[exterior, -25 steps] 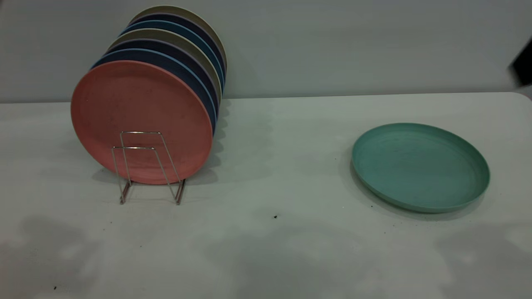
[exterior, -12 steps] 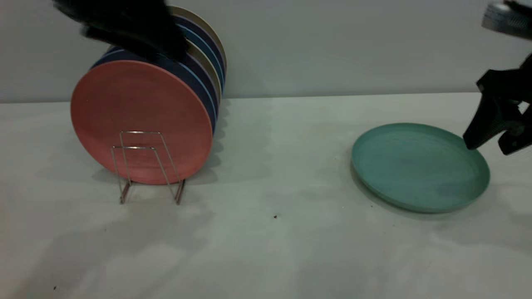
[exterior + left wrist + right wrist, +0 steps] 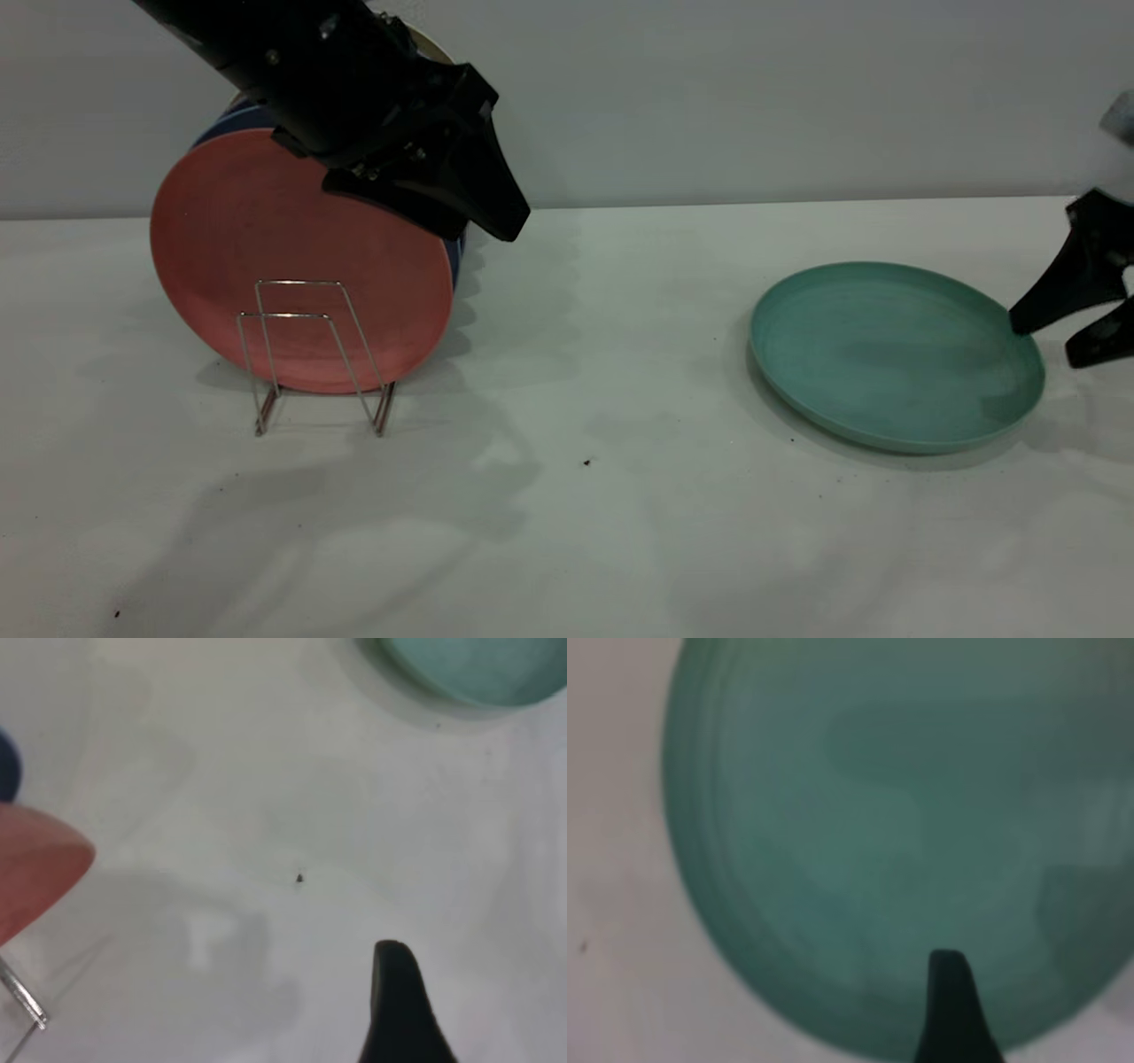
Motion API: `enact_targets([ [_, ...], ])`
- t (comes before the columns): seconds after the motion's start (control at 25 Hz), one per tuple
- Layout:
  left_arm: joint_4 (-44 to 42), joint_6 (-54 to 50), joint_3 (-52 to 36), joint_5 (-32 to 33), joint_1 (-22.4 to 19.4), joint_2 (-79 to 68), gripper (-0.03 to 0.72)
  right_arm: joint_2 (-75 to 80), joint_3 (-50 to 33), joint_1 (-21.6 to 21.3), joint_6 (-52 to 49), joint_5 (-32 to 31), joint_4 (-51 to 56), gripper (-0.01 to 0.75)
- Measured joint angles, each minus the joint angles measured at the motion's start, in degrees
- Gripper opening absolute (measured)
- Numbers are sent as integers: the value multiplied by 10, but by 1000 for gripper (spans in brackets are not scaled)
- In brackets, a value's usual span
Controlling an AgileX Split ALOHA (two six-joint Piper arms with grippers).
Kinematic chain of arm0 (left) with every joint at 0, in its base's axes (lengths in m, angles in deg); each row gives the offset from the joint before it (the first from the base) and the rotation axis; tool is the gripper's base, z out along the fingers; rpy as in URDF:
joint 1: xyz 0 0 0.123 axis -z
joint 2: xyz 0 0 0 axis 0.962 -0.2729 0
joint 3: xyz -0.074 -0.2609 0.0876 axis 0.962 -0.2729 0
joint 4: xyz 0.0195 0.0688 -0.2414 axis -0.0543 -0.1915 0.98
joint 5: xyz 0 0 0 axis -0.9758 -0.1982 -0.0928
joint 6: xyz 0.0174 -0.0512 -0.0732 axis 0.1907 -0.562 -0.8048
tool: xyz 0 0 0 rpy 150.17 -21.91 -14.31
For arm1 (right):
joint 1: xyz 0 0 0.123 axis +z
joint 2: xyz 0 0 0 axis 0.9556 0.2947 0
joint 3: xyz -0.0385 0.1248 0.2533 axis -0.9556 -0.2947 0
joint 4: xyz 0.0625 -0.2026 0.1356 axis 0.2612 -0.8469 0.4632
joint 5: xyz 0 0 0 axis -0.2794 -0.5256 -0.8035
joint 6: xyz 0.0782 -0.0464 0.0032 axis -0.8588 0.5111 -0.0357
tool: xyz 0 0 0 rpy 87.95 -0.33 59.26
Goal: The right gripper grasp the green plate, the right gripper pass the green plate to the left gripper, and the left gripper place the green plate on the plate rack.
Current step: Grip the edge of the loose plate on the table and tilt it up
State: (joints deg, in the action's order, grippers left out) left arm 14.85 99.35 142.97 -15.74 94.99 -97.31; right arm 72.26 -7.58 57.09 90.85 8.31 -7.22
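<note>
White tabletop [image 3: 567, 532] carries your green plate [image 3: 895, 354] flat at its right side, where your right gripper [image 3: 1054, 341], fingers parted astride the near rim, is nearer than the left gripper [image 3: 505, 217], which is open.

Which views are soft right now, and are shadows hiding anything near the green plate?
Exterior view: crisp, with soft arm shadows across the table and one dimming the green plate beside the right gripper. Right wrist view: blurry, the plate's rings smeared. Left wrist view: also soft; the salmon-pink plate is a blur.
</note>
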Motion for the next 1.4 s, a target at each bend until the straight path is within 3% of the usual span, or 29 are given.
enact_targets([
  [0.36,4,0,0,3,0,0,482,76,53,-3,10,7,15,527],
  [0.52,4,0,0,3,0,0,482,99,70,-3,17,0,41,490],
  [0.68,4,0,0,3,0,0,482,110,74,-3,18,-2,58,359],
  [0.84,4,0,0,-1,0,0,482,115,74,-3,43,18,70,87],
  [0.92,14,0,0,-6,0,-4,482,115,74,-3,72,21,83,27],
  [1.24,111,4,0,-25,0,-61,482,117,74,-1,191,-75,138,13],
  [1.4,179,40,0,-31,0,-78,482,117,74,22,215,-105,157,13],
])
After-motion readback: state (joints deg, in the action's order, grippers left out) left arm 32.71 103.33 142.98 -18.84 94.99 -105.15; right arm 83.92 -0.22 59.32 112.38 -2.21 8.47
